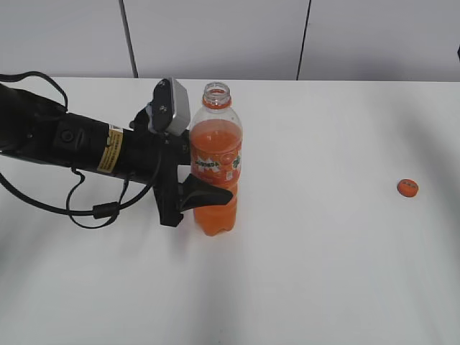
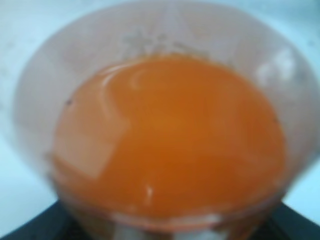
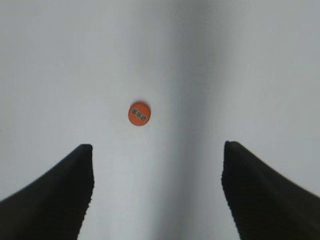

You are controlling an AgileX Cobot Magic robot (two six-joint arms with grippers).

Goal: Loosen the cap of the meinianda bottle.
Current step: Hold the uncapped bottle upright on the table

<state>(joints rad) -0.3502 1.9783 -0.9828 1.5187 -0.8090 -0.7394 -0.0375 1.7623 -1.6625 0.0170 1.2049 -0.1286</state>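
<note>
— What is the biggest thing you see from here?

— The white table. On it, a little left of the middle, the bottle stands upright with orange drink inside. Its mouth is open; the cap is not on it.

— And the arm on the left?

— The black left arm comes in from nine o'clock, lying low over the table. Its gripper is clamped on the lower part of the bottle, just under the label; one dark finger crosses the front of the bottle. The camera on that wrist sees only a blur of the bottle very close, full of orange.

— Where is the cap then?

— The cap lies flat on the table at about three o'clock from the bottle, well apart from it, near the right edge of the outside view.

— Is the other hand near it?

— The right gripper hangs above the table, spread wide and holding nothing. In its camera the cap is at twelve o'clock from the two black fingers, not touching them.
</note>
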